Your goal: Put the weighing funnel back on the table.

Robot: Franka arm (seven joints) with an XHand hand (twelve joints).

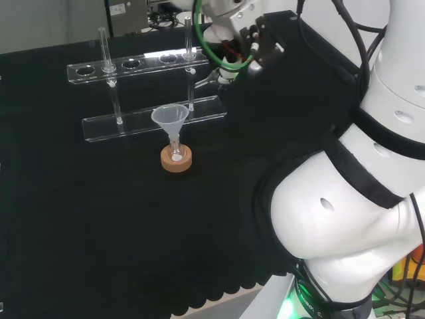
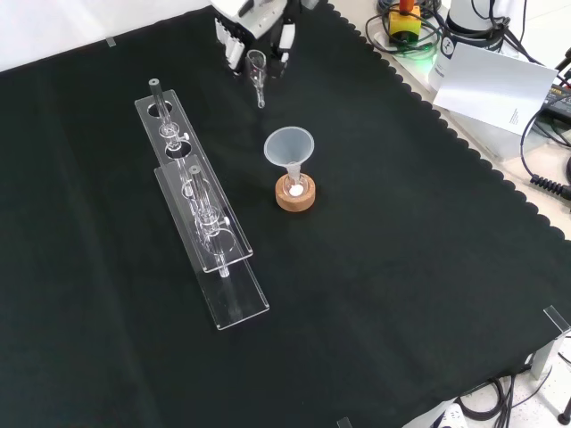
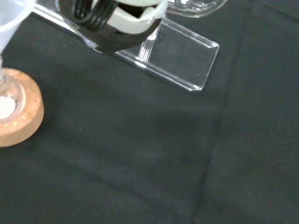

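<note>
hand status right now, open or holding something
Hand: shut on the weighing funnel, pinched between its fingers.

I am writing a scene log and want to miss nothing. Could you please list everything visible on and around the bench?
cloth: one, black, covers the bench.
cork ring: one, tan, mid-cloth.
small flask: one, clear, on the cork ring.
funnel: one, clear, mouth up, stem in the small flask.
test tube rack: one, clear, left of the funnel in the front view.
weighing funnel: one, clear, held at the front view's top.
paper sheet: one, white, beside the cloth, front view's upper right.
arm: one, white, head view's right.
hand: one, black and white, pinching the weighing funnel.
</note>
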